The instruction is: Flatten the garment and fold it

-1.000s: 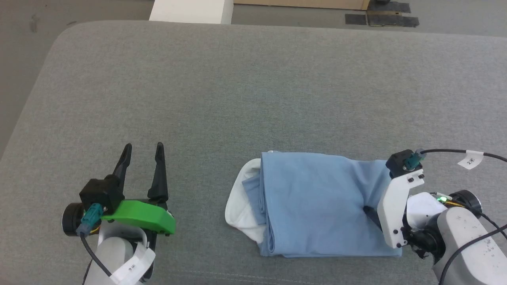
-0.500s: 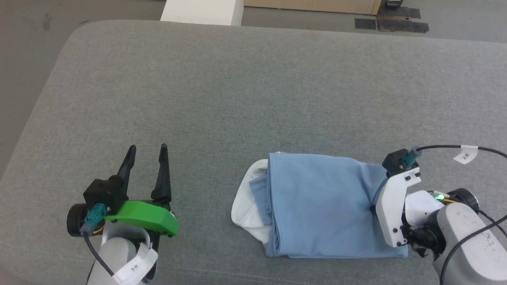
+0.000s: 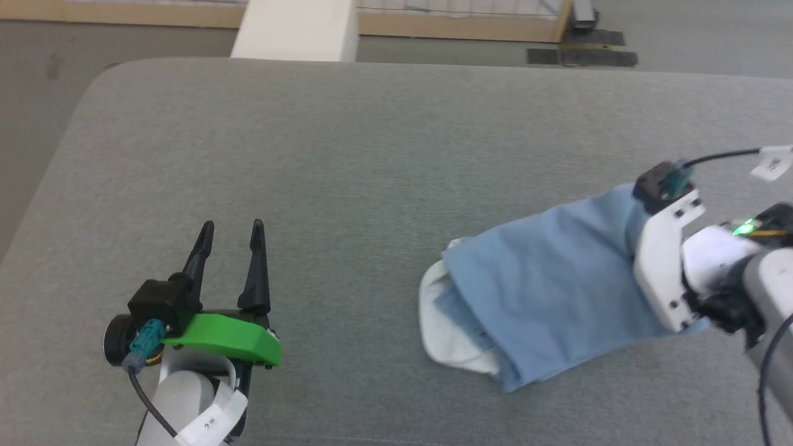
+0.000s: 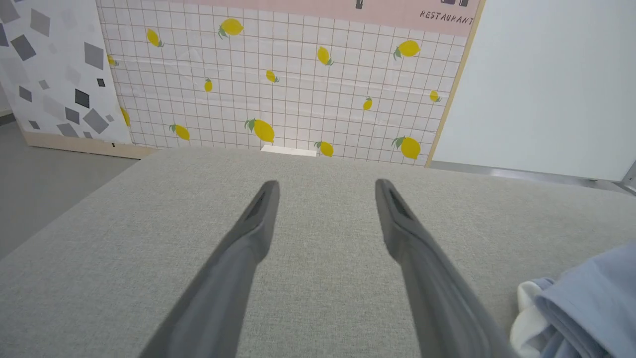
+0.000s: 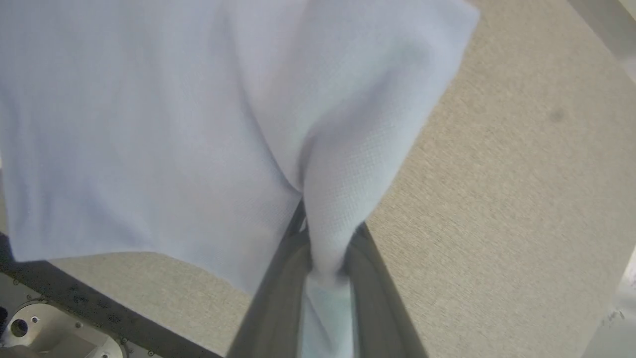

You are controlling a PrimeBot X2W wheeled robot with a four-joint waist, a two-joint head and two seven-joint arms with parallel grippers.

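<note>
Right wrist view, right pincer (image 5: 328, 224) clamped on garment (image 5: 149, 124) edge, perhaps lifted, left pincer (image 3: 232, 224) apart over open cushion (image 3: 347, 161).

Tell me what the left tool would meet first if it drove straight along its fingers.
The way looks free: the left tool points across the grey cushion toward the lemon-patterned wall. The garment lies off to its right. Its height above the cushion is unclear.

Grey padded surface (image 3: 372, 155), lemon-print wall (image 4: 298, 74)
</note>
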